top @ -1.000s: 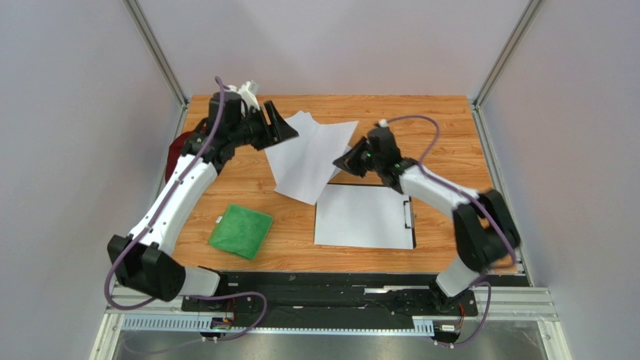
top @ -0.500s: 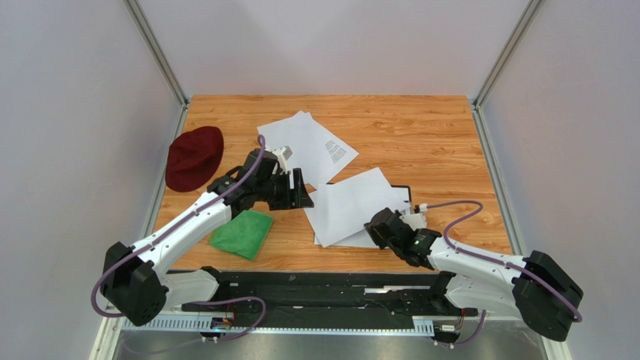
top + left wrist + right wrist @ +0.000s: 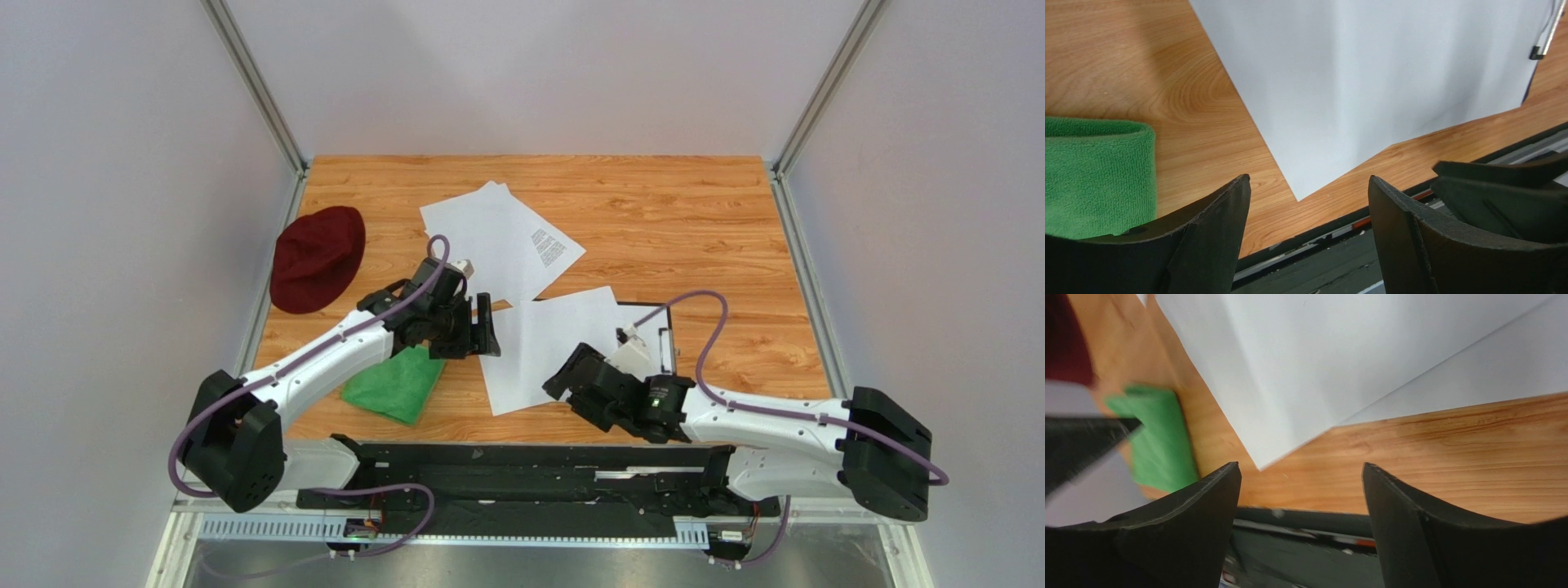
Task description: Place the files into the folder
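Tabletop [image 3: 724, 221] far right lies open; green cloth [image 3: 390, 386] sits beside left end effector [image 3: 486, 328].

Red hat [image 3: 317, 257], green cloth [image 3: 390, 387], wooden table [image 3: 687, 221]

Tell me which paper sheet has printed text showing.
The far-centre sheet, with a small black text block near its right corner. The nearer sheet shows only blank white.

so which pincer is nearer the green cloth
Left. The left pincer is just past the green cloth, at its far right corner. The right pincer is farther to the right, by the near edge of the paper sheets.
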`<state>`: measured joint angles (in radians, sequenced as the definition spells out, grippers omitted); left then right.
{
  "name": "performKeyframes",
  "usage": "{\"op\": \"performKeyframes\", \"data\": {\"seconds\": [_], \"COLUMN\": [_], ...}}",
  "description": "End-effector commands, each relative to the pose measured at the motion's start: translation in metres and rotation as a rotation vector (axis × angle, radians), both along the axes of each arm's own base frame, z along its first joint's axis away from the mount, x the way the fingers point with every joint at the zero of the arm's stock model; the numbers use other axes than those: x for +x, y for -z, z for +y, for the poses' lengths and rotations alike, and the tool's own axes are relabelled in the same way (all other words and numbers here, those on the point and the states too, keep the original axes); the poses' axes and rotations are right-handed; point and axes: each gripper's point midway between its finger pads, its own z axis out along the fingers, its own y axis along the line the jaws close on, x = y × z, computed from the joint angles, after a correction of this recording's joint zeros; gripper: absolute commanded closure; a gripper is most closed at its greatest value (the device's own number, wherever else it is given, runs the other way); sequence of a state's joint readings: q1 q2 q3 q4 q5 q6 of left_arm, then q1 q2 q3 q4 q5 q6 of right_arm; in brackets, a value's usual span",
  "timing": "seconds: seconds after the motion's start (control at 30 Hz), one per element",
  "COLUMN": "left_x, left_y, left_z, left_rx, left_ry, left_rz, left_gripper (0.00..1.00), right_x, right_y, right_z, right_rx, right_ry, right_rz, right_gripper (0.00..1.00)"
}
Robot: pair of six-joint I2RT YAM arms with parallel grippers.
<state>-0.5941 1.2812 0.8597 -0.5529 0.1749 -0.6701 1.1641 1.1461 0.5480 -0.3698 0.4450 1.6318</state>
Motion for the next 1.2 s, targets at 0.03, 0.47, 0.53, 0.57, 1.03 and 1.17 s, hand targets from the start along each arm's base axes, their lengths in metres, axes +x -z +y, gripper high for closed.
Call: {"op": "performKeyframes", "data": {"seconds": [0.03, 0.47, 0.53, 0.57, 1.03, 1.17], "left_x": [0.011, 0.046, 0.048, 0.047, 0.053, 0.053], "left_y": [0.003, 0.05, 0.054, 0.06, 0.084, 0.09], "left_z": [0.009, -0.002, -0.003, -0.002, -0.013, -0.015], "left_rx": [0.043, 0.098, 0.097, 0.104, 0.077, 0.081], "left_ry": [-0.076, -0.213, -0.225, -0.232, -0.233, -0.225], "left_rz": [-0.035, 0.03, 0.036, 0.048, 0.07, 0.079], "left_gripper": [0.21, 0.13, 0.13, 0.13, 0.16, 0.16], "right_x": [-0.015, 0.166, 0.184, 0.189, 0.238, 0.241], "right_y": [-0.019, -0.018, -0.016, -0.003, 0.021, 0.029], "right_z": [-0.033, -0.111, -0.106, -0.103, -0.086, -0.079], "right_rx": [-0.472, -0.56, -0.586, -0.587, -0.63, -0.543], "right_ry": [-0.522, -0.634, -0.696, -0.716, -0.857, -0.86], "right_rz": [-0.12, -0.05, -0.061, -0.038, -0.12, -0.098], "right_gripper": [0.15, 0.0, 0.01, 0.01, 0.12, 0.18]}}
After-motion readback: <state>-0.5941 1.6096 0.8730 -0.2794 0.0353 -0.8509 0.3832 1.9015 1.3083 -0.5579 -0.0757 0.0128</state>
